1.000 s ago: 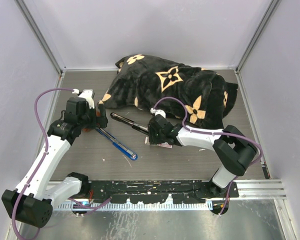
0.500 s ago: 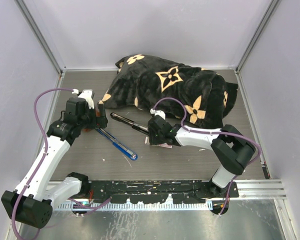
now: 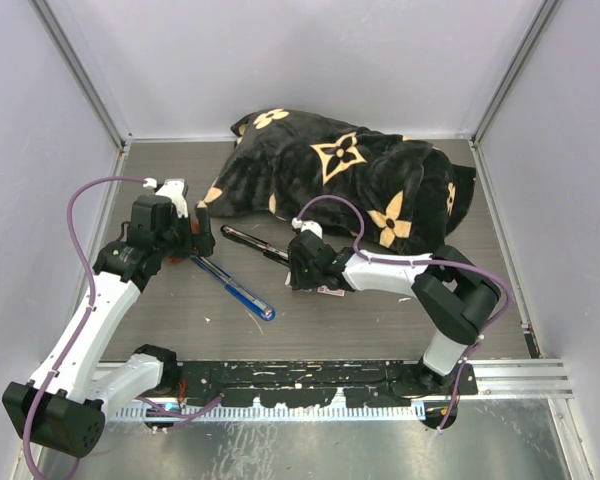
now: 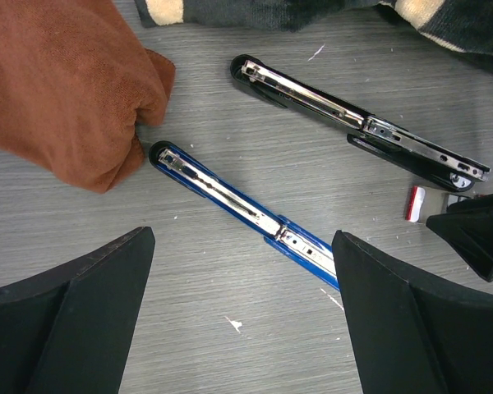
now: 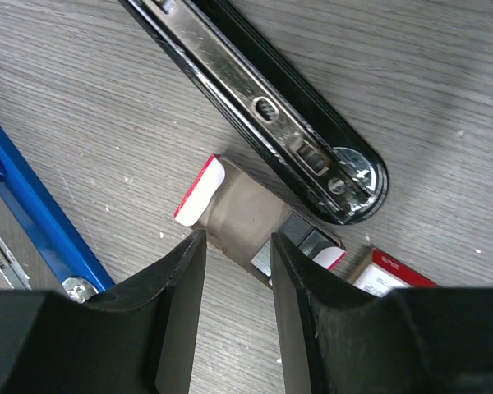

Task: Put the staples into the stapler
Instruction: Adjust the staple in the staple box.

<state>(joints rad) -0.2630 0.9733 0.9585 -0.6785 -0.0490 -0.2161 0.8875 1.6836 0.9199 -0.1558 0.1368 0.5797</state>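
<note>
Your right gripper (image 5: 237,246) has its jaws part open over the small greyish inner tray (image 5: 240,217) of the staples box, the little white cardboard one with a red-pink label. The tray's white-and-red end pokes out just ahead of the fingertips. The box's outer sleeve (image 5: 388,271) lies just to the right of the right finger.

What the next move turns on is the long black plastic stapler (image 5: 255,107), lying opened flat with its shiny metal channel facing up. It sits directly ahead of the jaws, right against the tray's far side; whether they touch, I cannot tell. Its long axis runs diagonally, from far-left to a rounded end at near-right. The tray points roughly along that channel rather than across it, so I judge you need little or no wrist turn to line them up.

The long blue stapler (image 5: 33,205) lies off to the left. Your left gripper (image 4: 242,240) hangs wide open above it, holding nothing, and is the farther arm from the black one.
</note>
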